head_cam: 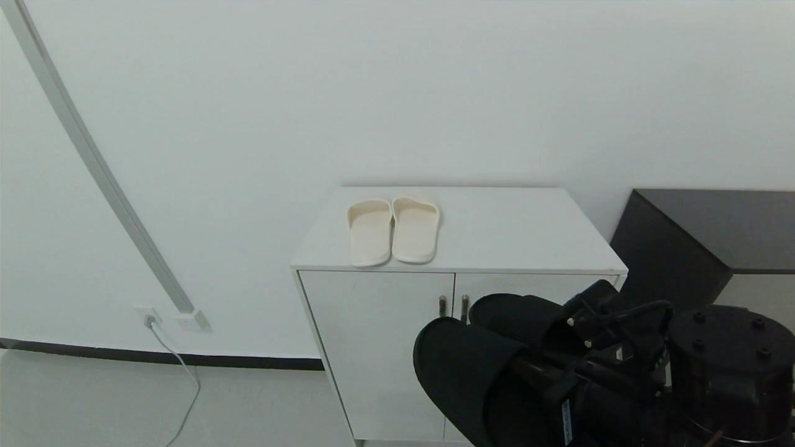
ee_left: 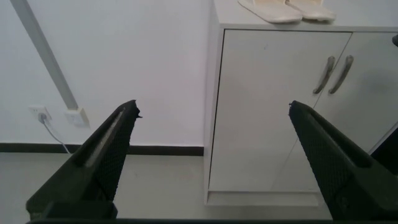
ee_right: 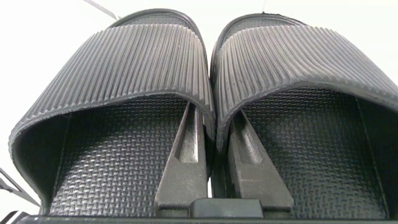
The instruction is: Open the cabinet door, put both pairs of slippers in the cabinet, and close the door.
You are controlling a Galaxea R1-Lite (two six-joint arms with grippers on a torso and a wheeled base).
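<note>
Fingers (ee_right: 183, 165) of our right gripper (ee_right: 214, 177) clamp the black slippers (head_cam: 472, 366); the left gripper (ee_left: 211, 149) hangs spread and empty. Cream slippers (head_cam: 393, 231) lie toward nine o'clock on the cabinet (head_cam: 372, 347), its doors shut. We judge door-opening comes next, with the left gripper taking a handle (head_cam: 442, 305).

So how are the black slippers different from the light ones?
The black slippers are dark and ribbed; the cream slippers are pale and smooth. The black slippers are held by the right tool; the cream slippers lie flat on the cabinet. Both are side-by-side pairs.
</note>
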